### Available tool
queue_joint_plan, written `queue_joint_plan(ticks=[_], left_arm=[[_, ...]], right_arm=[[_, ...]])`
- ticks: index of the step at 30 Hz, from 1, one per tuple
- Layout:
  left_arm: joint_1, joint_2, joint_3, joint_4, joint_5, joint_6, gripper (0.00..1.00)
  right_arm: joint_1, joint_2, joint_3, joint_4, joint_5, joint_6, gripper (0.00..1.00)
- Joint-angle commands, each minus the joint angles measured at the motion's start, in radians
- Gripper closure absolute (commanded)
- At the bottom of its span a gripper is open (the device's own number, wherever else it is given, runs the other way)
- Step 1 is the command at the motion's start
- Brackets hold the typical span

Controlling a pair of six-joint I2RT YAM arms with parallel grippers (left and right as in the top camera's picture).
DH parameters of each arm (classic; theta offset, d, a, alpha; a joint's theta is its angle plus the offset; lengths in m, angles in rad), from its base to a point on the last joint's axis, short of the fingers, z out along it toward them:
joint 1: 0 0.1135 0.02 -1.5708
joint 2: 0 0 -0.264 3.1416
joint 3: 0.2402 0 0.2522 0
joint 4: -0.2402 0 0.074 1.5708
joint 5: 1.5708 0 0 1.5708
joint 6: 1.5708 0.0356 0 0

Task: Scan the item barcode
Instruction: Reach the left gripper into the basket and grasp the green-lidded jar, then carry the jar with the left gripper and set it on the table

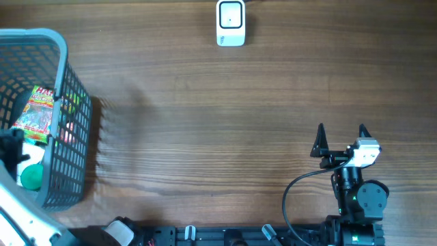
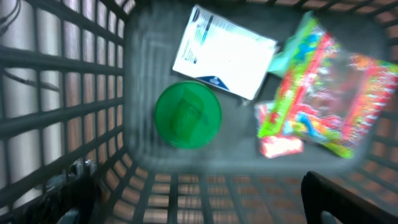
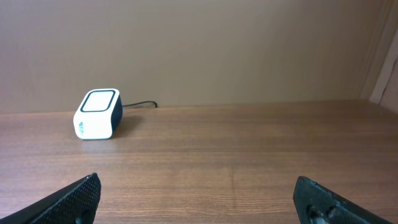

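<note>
Left gripper (image 2: 199, 196) hangs over the basket (image 1: 65, 75), jaws wide apart & empty; inside lie a green tub (image 2: 187, 116), white packet (image 2: 222, 53) & candy bag (image 2: 323, 93). Right gripper (image 1: 341, 135), also apart & empty, sits well away from the scanner (image 1: 231, 22). Step looks like the pick: next, left prob must descend on one item & close

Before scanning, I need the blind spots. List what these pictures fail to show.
- Barcodes: the left wrist view is too blurred to find any on the white packet, green lid or candy bag.
- Overhead: the basket wall and left arm hide most contents.
- Markings on the scanner: too small in both other views.
</note>
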Motion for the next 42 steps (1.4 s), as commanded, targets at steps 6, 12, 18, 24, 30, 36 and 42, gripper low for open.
queue_joint_plan(ticks=[6,12,18,24,30,36,42], left_arm=[[0.006,0.008,-0.265,0.216,0.008,0.032,0.00],[0.006,0.079,-0.265,0.265,0.004,0.033,0.00],[0.006,0.276,-0.265,0.323,0.005,0.033,0.00],[0.006,0.349,-0.299,0.359,-0.001,0.036,0.03],[0.005,0.312,-0.319,0.357,-0.002,0.063,0.36],[0.005,0.126,-0.059,0.164,0.017,0.072,0.43],[-0.055,-0.130,0.229,0.103,0.508,0.111,0.40]], right_arm=[[0.003,-0.010,-0.001,0.003,-0.016,-0.009,0.00],[0.003,-0.010,-0.001,0.003,-0.016,-0.008,0.00],[0.003,-0.010,-0.001,0.003,-0.016,-0.009,0.00],[0.003,-0.010,-0.001,0.003,-0.016,-0.008,0.00],[0.003,-0.010,-0.001,0.003,-0.016,-0.009,0.00],[0.003,-0.010,-0.001,0.003,-0.016,-0.009,0.00],[0.003,-0.010,-0.001,0.003,-0.016,-0.009,0.00]])
